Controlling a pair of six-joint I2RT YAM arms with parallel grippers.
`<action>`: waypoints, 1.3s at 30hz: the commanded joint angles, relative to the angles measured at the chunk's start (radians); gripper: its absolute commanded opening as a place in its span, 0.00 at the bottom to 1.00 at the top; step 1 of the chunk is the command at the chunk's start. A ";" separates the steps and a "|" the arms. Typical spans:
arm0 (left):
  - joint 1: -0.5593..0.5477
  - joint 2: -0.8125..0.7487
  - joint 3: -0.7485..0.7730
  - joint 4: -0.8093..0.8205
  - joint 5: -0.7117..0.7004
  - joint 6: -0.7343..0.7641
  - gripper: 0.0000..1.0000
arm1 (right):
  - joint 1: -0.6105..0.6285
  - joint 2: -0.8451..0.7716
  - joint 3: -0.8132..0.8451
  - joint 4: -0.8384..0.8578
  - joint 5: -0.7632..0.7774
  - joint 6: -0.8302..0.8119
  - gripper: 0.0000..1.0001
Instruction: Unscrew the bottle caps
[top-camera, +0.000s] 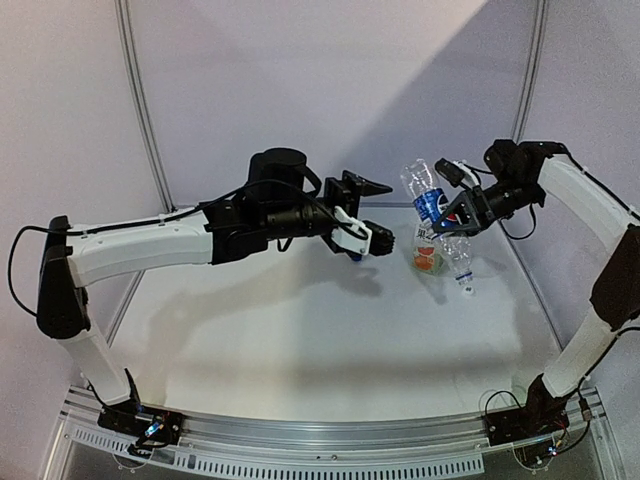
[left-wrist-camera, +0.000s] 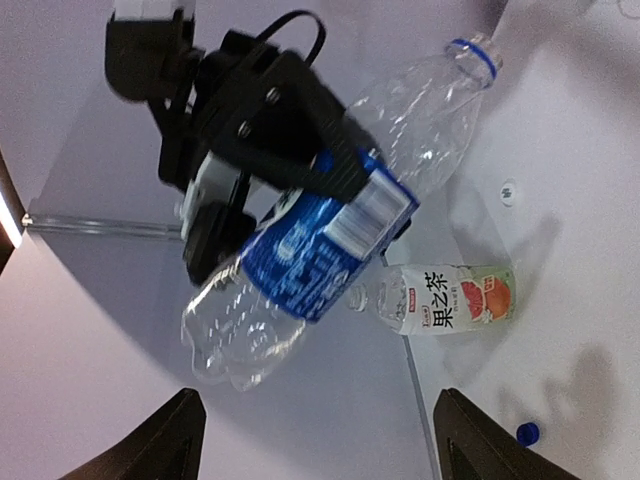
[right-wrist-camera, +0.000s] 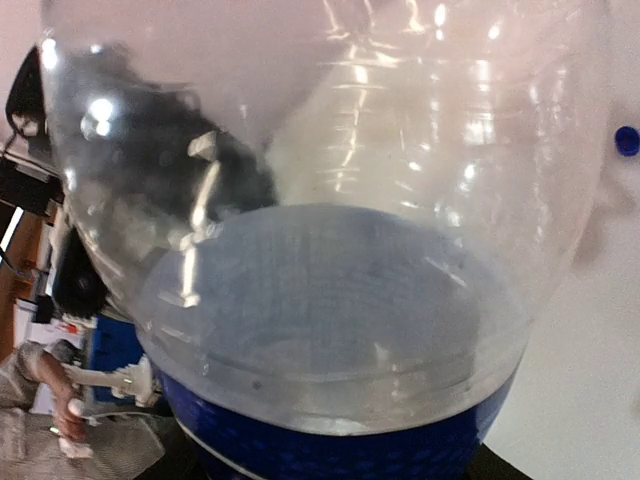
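My right gripper is shut on the slim Pepsi bottle at its blue label and holds it tilted above the table. In the left wrist view the bottle has an open neck with a blue ring and no cap. It fills the right wrist view. The blue cap lies on the table and also shows in the right wrist view. The wider bottle with the green-white-orange label stands upright on the table. My left gripper is open and empty, short of the Pepsi bottle.
A small round white thing lies on the table beyond the wider bottle; I cannot tell whether it is the white cap. Grey curtain walls with metal poles close the back. The table's right edge runs close to the bottles.
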 joint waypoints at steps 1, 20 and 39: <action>-0.048 -0.033 -0.047 -0.038 -0.007 0.135 0.80 | 0.053 0.126 -0.001 0.043 -0.181 0.217 0.60; -0.115 0.137 0.302 -0.624 0.103 0.050 0.74 | 0.172 0.369 -0.242 0.511 -0.395 1.070 0.59; -0.108 0.348 0.547 -0.755 0.220 -0.355 0.66 | 0.174 0.354 -0.336 0.601 -0.367 1.231 0.57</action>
